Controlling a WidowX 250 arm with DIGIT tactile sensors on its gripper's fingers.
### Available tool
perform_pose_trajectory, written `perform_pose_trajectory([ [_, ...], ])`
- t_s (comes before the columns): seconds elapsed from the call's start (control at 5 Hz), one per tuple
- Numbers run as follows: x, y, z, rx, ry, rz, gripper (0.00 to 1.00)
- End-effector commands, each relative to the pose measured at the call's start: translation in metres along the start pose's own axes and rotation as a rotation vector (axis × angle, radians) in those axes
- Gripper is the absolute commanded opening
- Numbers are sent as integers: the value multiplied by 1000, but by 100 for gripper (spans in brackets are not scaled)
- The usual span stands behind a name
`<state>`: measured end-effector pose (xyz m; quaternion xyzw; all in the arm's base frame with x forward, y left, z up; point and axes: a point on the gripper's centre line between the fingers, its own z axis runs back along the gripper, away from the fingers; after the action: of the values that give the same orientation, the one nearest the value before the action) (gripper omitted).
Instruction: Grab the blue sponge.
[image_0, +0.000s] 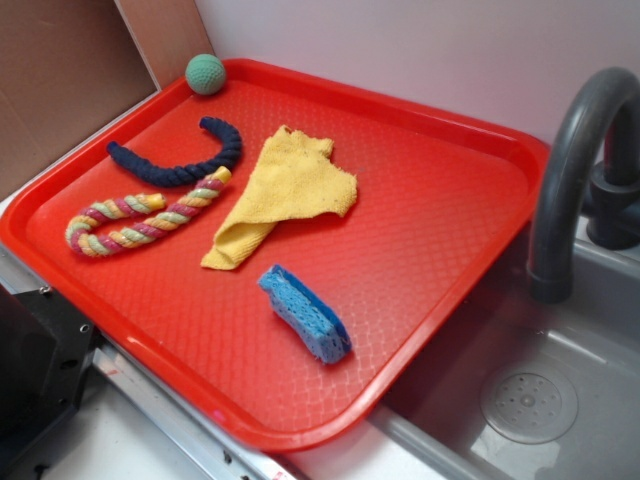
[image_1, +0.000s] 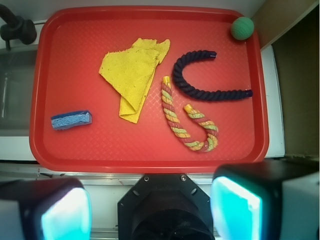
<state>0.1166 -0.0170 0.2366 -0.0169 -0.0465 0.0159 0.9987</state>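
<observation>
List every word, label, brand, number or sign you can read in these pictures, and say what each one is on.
None: no readable text shows in either view.
Red tray: embossed diamond texture only, no lettering.
Blue sponge, yellow cloth, navy rope, striped rope, teal ball: no tags or prints.
Faucet and sink: no markings visible.
Tool: plain pads, open, no label.

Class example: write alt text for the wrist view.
A blue sponge lies alone at the left of a red tray, far from the open gripper. A yellow cloth, two curved ropes and a green ball lie further right.
</observation>
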Motion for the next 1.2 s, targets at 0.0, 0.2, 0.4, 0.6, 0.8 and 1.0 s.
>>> perform_pose_trajectory([
  [0.0, 0, 0, 0, 0, 0, 0, 100],
  [0.2, 18, -11, -9, 1, -12, -251, 100],
  [0.4, 32, -24, -16, -51, -78, -500, 100],
  [0.6, 42, -48, -23, 23, -119, -760, 100],
  [0.8, 49, -70, -35, 51, -104, -1018, 100],
  [1.0, 52, -88, -56, 55, -61, -1274, 100],
])
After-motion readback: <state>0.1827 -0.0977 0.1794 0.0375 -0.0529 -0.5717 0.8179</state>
